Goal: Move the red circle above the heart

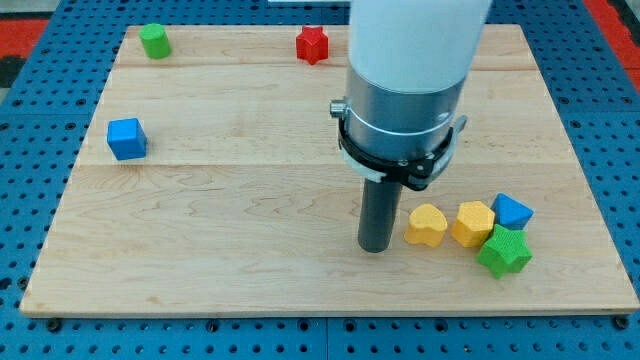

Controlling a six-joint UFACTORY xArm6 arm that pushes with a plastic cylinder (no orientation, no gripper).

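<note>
The yellow heart (425,226) lies near the view's bottom right. My tip (376,249) rests on the board just to the left of the heart, with a small gap between them. No red circle shows in the view; the arm's wide body covers part of the board's upper middle. A red star-shaped block (312,45) sits at the view's top, left of the arm.
A yellow hexagon (473,223), a blue block (512,212) and a green star (504,251) cluster right of the heart. A blue cube (127,138) lies at the left. A green block (154,41) sits at the top left. The wooden board (220,250) ends close below the cluster.
</note>
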